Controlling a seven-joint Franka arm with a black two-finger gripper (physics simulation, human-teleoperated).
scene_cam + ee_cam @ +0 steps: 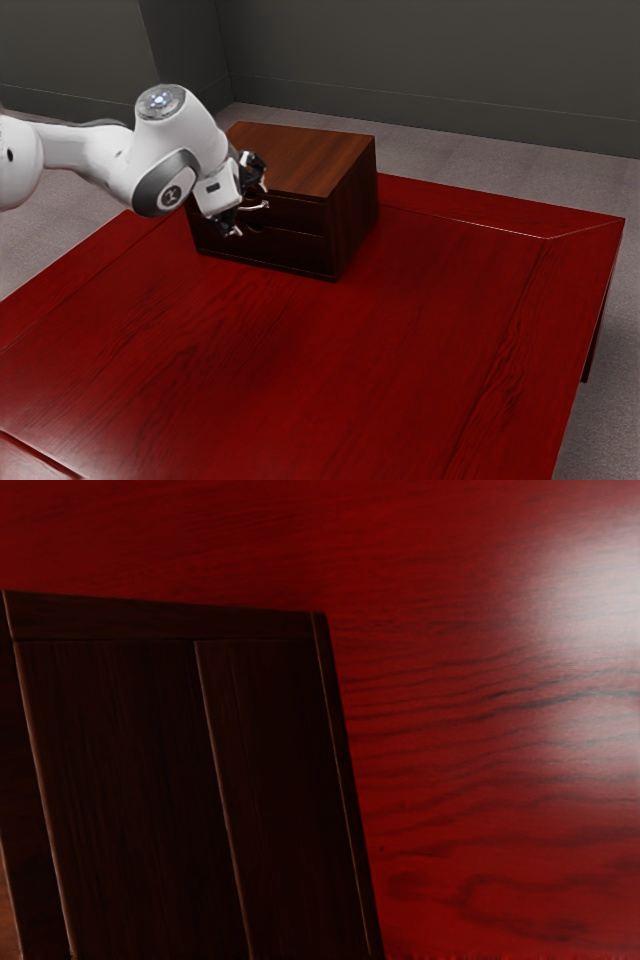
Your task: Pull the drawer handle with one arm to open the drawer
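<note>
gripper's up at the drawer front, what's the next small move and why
Probably a short, straight pull away from the cabinet, toward the exterior view's lower left. The gripper sits right at the drawer handle, and the drawer front looks flush with the cabinet's face, so it is not yet open. Whether the handle is gripped is hard to tell, so pull slowly.

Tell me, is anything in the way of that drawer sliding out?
Nothing visible does. The gripper is right at the handle, and only bare table lies in front of the drawer.
</note>
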